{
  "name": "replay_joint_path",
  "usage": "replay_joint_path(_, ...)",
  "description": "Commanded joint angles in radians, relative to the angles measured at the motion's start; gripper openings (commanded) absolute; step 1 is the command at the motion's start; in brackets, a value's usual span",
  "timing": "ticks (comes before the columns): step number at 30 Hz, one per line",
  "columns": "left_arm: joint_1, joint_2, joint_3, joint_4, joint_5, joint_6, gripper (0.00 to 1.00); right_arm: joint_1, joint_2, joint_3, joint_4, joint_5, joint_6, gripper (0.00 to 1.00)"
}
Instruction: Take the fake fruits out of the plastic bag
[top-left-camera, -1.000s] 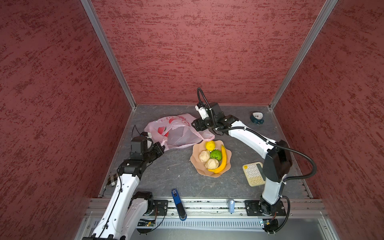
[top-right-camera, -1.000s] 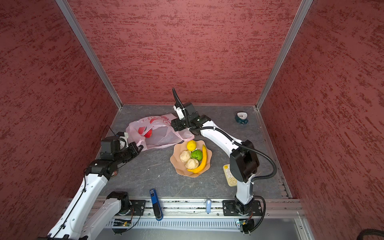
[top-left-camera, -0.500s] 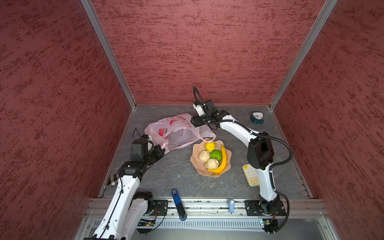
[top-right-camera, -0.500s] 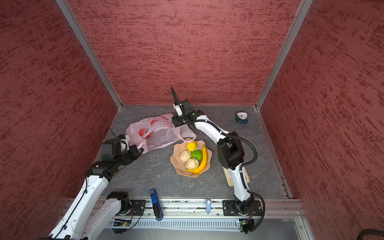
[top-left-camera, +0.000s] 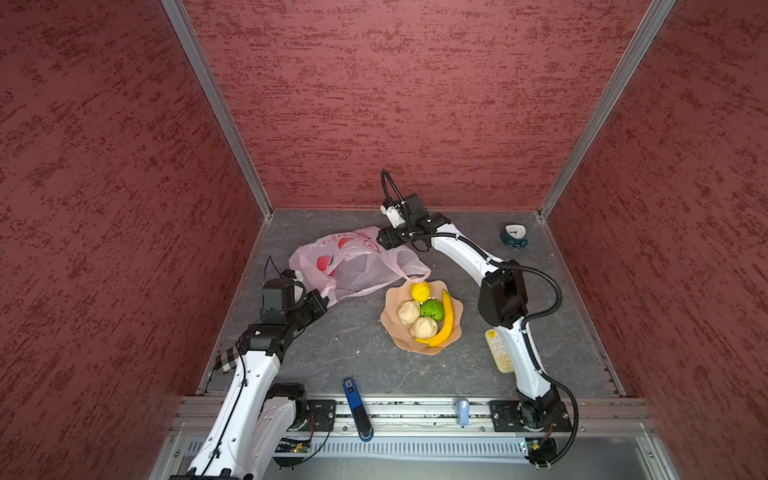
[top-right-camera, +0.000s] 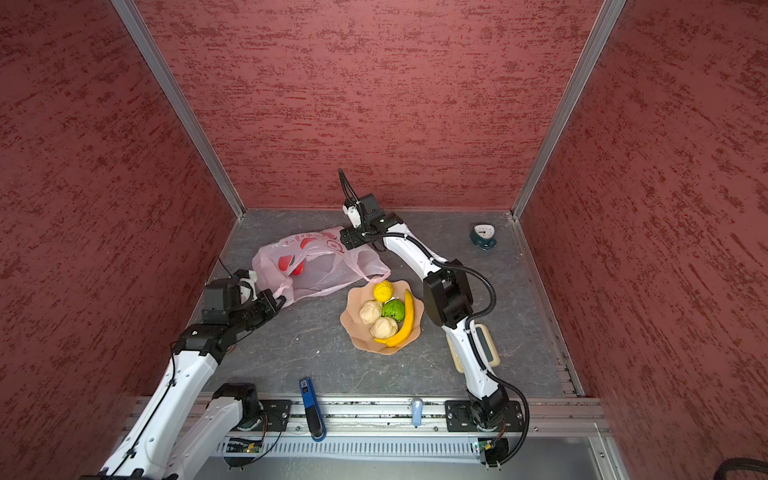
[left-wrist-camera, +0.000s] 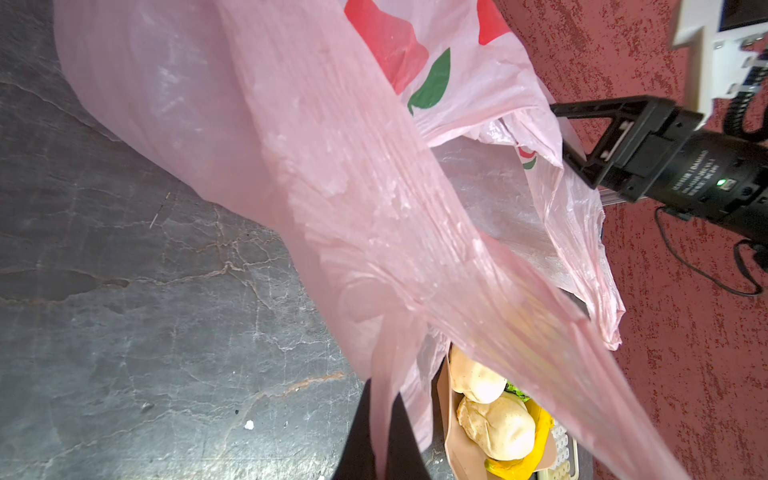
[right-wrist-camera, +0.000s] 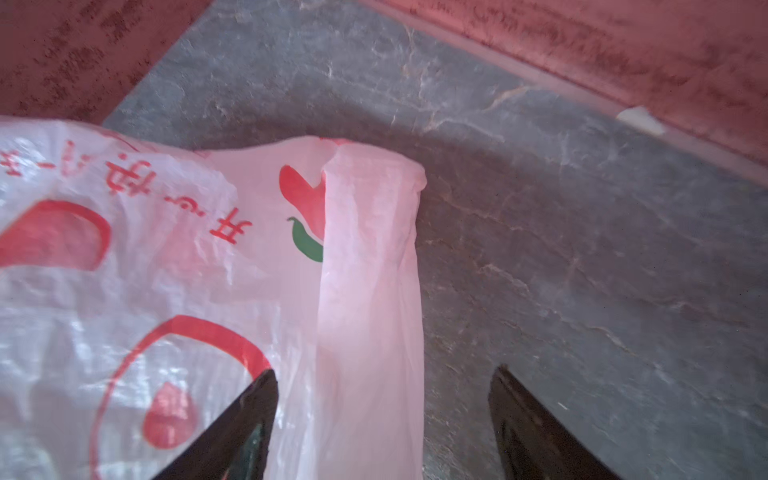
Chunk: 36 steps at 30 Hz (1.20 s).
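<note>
Pinching a gathered strip of the plastic bag (top-left-camera: 357, 270) between closed fingers, the left claw (top-left-camera: 322, 300) sits at the bag's lower-left corner in both top views. The right claw (right-wrist-camera: 385, 370) stands wide open at the bag's upper-right edge, gripping nothing: one finger over the film, one over the grey surface (top-left-camera: 353, 345). Lower right of the bag, the peach bowl (top-left-camera: 390, 322) holds the banana (top-left-camera: 445, 320), two beige balls (top-left-camera: 408, 311), a green fruit (top-left-camera: 432, 308) and a small yellow one (top-left-camera: 419, 291).

Red characters printed on the plastic bag (right-wrist-camera: 174, 199), unreadable, tiny white lettering on the right pincer (left-wrist-camera: 561, 129), illegible
</note>
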Motion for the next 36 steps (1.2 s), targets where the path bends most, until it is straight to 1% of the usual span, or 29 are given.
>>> replay_joint_path(1,0.009,0.002,-0.026,0.069,0.012,0.000,0.07,-0.006,0.031,0.038,-0.048,-0.052,-0.016,0.80)
replay_joint_path(3,0.009,0.014,-0.046,0.107,0.018,-0.009,0.07,-0.008,0.047,0.053,-0.050,-0.069,-0.010,0.78)
replay_joint_path(5,0.009,0.029,-0.056,0.129,0.022,-0.015,0.07,-0.009,0.055,0.060,-0.038,-0.080,-0.005,0.70)
replay_joint_path(7,0.009,0.042,-0.058,0.146,0.024,-0.018,0.07,-0.011,0.057,0.059,-0.014,-0.099,-0.001,0.57)
replay_joint_path(9,0.010,0.059,-0.057,0.166,0.024,-0.018,0.07,-0.011,0.051,0.052,0.025,-0.114,0.008,0.37)
replay_joint_path(10,0.009,0.068,-0.055,0.176,0.023,-0.018,0.07,-0.011,0.045,0.041,0.053,-0.119,0.013,0.31)
replay_joint_path(12,0.010,0.094,-0.045,0.195,0.020,-0.018,0.07,-0.009,0.010,-0.004,0.128,-0.124,0.022,0.23)
replay_joint_path(15,0.011,0.141,-0.025,0.230,0.022,-0.018,0.07,-0.006,-0.073,-0.114,0.277,-0.114,0.022,0.15)
replay_joint_path(20,0.011,0.213,0.000,0.296,0.022,-0.024,0.07,0.017,-0.215,-0.299,0.472,-0.081,-0.033,0.08)
replay_joint_path(23,0.010,0.238,-0.001,0.325,0.022,-0.033,0.07,0.039,-0.306,-0.433,0.575,-0.050,-0.076,0.07)
replay_joint_path(28,0.004,0.234,-0.038,0.357,0.008,-0.047,0.07,0.065,-0.463,-0.716,0.784,-0.025,-0.133,0.06)
replay_joint_path(30,0.002,0.228,-0.062,0.366,0.004,-0.053,0.07,0.068,-0.504,-0.793,0.824,-0.021,-0.135,0.06)
replay_joint_path(32,-0.003,0.231,-0.081,0.376,0.005,-0.059,0.08,0.070,-0.520,-0.835,0.838,-0.012,-0.136,0.06)
replay_joint_path(36,-0.028,0.254,-0.108,0.385,0.013,-0.069,0.08,0.071,-0.524,-0.864,0.842,0.008,-0.129,0.06)
